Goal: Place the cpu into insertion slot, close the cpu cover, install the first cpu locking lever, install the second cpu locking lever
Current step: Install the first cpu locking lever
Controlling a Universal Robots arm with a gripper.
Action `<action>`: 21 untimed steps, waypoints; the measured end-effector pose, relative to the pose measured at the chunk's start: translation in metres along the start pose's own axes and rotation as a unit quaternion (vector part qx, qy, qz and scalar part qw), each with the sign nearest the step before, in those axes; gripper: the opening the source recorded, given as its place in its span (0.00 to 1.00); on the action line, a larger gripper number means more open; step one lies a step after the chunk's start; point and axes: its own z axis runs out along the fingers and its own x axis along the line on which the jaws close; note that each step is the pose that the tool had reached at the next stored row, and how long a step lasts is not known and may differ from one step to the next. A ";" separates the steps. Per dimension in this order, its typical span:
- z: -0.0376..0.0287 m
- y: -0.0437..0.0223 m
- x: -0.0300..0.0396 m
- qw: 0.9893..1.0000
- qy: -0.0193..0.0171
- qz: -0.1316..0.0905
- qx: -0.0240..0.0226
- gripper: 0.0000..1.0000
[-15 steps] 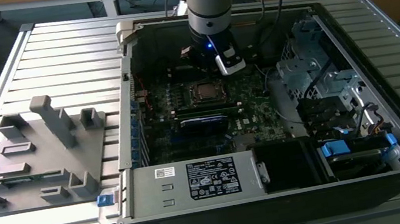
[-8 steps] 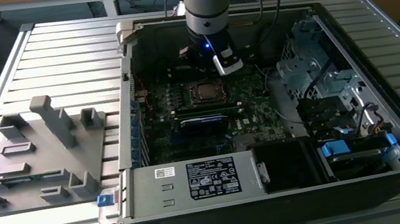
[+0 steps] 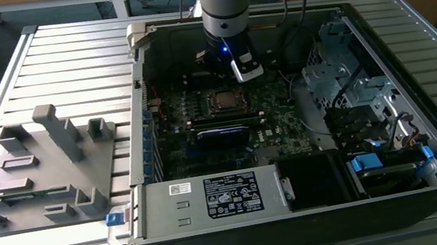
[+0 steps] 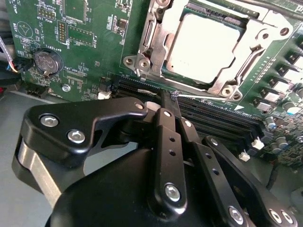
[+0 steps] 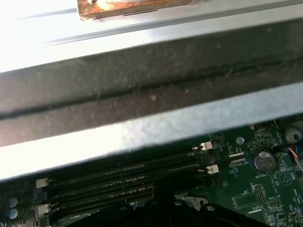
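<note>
Black jointed linkages of the claw (image 4: 170,97) take up the foreground of the second wrist view. Its two slim fingers (image 4: 163,123) are drawn together at the tips, and I see nothing between them. The tips sit over the near edge of the row of long black memory slots (image 4: 213,118) on the green motherboard (image 4: 94,28).

Just beyond those slots from the claw lies the small square cpu with its silvery-grey metal face (image 4: 203,47). It lies flat, and the thin silvery cpu cover frame (image 4: 160,42) is folded down around it, the chip's face showing through the cut-out. A thin silvery wire lever (image 4: 208,100) runs along the cover's edge on the slots' side. One end of it reaches the claw tips, though I cannot tell whether they touch it.

A round coin battery (image 4: 47,61) sits off to one side of the slots, well apart from the cpu.

In the exterior view, the blue-and-grey arm (image 3: 224,4) reaches down into the open black computer case (image 3: 304,233), which rests on a slatted metal counter (image 3: 62,61). A grey moulded fixture (image 3: 43,168) lies beside the case on the exterior view's left.
</note>
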 end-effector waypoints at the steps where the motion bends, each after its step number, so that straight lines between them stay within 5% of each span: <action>1: 0.0002 0.0006 0.0003 1.000 -0.001 0.001 0.001 0.10; 12: 0.0014 0.0032 0.0018 1.000 -0.008 0.009 0.010 0.10; 21: 0.0019 0.0050 0.0032 1.000 -0.011 0.013 0.011 0.10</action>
